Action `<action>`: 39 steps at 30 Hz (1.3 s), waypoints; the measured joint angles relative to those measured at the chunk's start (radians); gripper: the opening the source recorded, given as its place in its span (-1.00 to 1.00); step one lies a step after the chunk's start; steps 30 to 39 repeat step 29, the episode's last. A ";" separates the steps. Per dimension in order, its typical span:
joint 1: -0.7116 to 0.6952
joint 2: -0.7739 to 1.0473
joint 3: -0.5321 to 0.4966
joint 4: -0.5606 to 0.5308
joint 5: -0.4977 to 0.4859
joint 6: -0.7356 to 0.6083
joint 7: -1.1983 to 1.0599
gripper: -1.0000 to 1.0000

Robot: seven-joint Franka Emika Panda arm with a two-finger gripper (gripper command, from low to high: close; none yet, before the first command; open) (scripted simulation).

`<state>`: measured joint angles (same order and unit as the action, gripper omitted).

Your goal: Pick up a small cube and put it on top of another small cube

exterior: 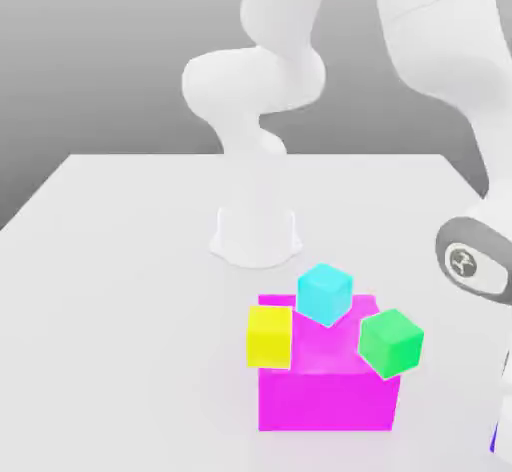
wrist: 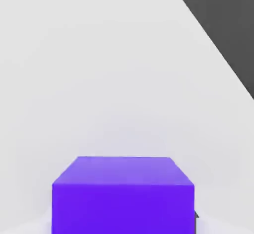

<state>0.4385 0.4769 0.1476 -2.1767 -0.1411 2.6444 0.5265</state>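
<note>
Gripper fingers cannot be made out, so whether they stand apart, together or clamped on anything cannot be told; the hand view looks down on a purple cube point(wrist: 122, 193) sitting close beneath the camera on the white table point(wrist: 99, 69), with a dark strip of background beyond the table's edge. Judging from this, the arm point(exterior: 440, 50) is poised over or near the purple cube, at the approach or grasp stage of the pick, and nothing has yet been stacked with it. In the exterior view the arm bends down to the exterior view's right, its wrist near the frame's edge, and only a thin sliver of purple shows at the lower right corner. That view gives what the hand camera lacks: a large magenta block point(exterior: 325, 385) near the middle of the table, with a cyan cube point(exterior: 324, 293) resting on its top, a yellow cube point(exterior: 269, 335) on top at its edge toward the exterior view's left, and a green cube point(exterior: 391, 342) tilted at its opposite upper edge. The lift, carry and placement onto another small cube appear to remain.
</note>
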 joint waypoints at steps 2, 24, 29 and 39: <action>-0.021 -0.071 0.006 -0.026 0.024 -0.044 -0.014 -1.00; -0.357 -0.716 -0.186 -0.494 0.133 -0.213 -0.035 -1.00; -0.358 -0.658 -0.189 -0.518 0.133 -0.131 -0.035 1.00; -0.358 -0.658 -0.189 -0.518 0.133 -0.131 -0.035 1.00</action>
